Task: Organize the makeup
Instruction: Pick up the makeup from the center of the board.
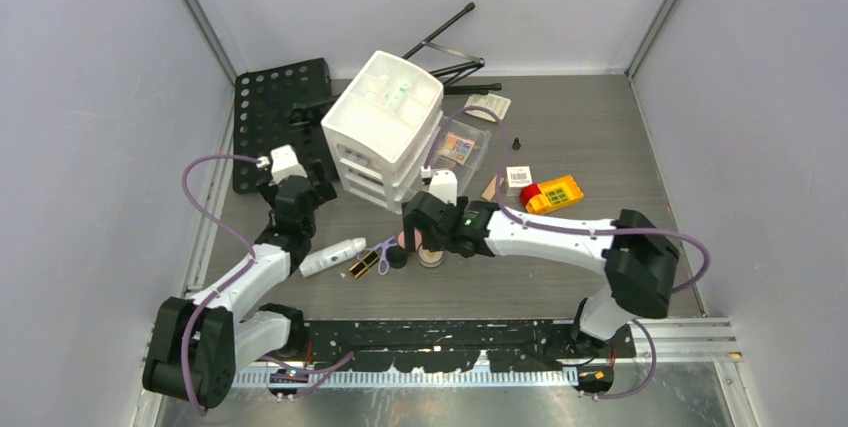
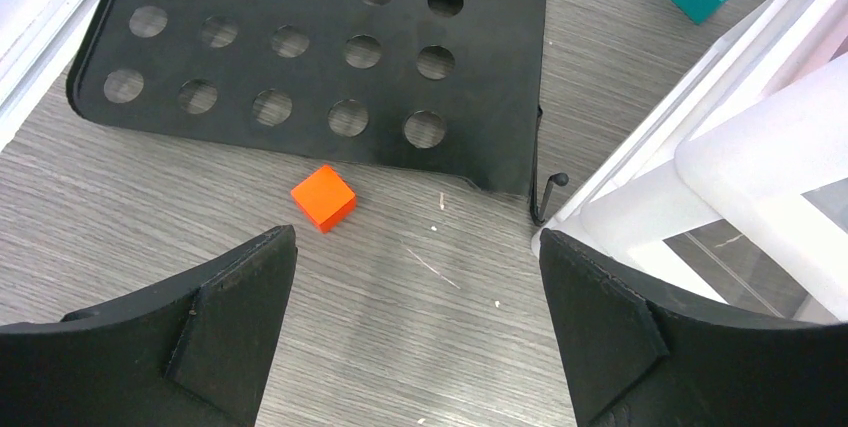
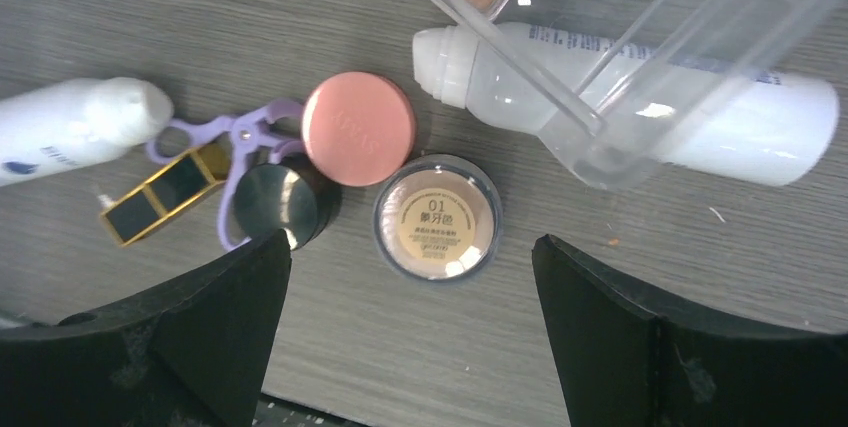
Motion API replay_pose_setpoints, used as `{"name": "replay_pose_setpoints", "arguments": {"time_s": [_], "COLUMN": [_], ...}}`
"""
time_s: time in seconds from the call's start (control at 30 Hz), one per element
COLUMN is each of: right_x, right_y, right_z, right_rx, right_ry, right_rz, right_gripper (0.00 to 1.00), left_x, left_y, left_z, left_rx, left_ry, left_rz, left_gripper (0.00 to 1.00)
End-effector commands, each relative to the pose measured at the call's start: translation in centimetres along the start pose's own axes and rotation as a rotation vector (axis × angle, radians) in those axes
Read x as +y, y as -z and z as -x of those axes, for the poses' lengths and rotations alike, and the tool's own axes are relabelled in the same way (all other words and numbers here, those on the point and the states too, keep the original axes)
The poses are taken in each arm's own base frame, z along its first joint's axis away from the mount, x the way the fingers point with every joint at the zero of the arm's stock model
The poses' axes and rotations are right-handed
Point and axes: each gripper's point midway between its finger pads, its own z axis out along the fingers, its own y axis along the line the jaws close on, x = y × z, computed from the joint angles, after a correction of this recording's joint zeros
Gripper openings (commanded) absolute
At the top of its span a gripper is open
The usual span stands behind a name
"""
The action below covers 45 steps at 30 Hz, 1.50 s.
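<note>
From above, your right gripper (image 1: 425, 232) hangs with its jaws wide over the loose makeup, which lies in front of the white drawer unit (image 1: 385, 127). Your left gripper (image 1: 297, 197) is well apart from it, beside the unit's left side, also wide and empty. A white bottle (image 1: 332, 257) lies between the arms.

The left wrist view gives you an orange cube (image 2: 324, 197), a teal cube, a black perforated plate (image 2: 300, 57) and the white drawer unit, with no makeup near.

In the right wrist view, a pink compact (image 3: 358, 128) and a peach powder jar (image 3: 437, 217) touch each other, and the jar is roughly centred between the open fingers. A black-and-gold lipstick (image 3: 165, 192) lies to the left.

You look to be at the pick-up step, with nothing gripped yet. The next move calls for a straight drop onto the jar, keeping clear of the compact.
</note>
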Motion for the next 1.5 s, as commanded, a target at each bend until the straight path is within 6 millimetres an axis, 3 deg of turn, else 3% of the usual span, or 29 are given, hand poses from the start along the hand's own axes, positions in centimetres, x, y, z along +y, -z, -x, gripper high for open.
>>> {"name": "replay_pose_setpoints", "arguments": {"time_s": [0.0, 0.2, 0.63, 1.07, 1.47], "right_x": [0.6, 0.0, 0.2, -1.3, -0.6], "right_y": [-2.1, -4.2, -5.3, -5.4, -5.5], "right_z": [0.7, -1.0, -4.2, -3.7, -3.8], "right_rx": [-0.042, -0.021, 0.046, 0.014, 0.024], "right_ry": [-0.019, 0.0, 0.037, 0.08, 0.073], "right_rz": [-0.039, -0.108, -0.136, -0.235, -0.212], "right_gripper": [0.96, 0.96, 0.88, 0.83, 0.78], "left_x": [-0.5, -0.7, -0.5, -0.5, -0.4], "left_y": [-0.1, -0.1, -0.1, -0.1, 0.0], "left_z": [2.1, 2.1, 2.2, 2.3, 2.2], "left_rx": [-0.055, -0.056, -0.062, -0.062, -0.063], "left_ry": [0.043, 0.05, 0.049, 0.046, 0.046], "left_rz": [0.002, -0.012, -0.001, -0.002, -0.002], "left_gripper": [0.94, 0.94, 0.94, 0.94, 0.94]}}
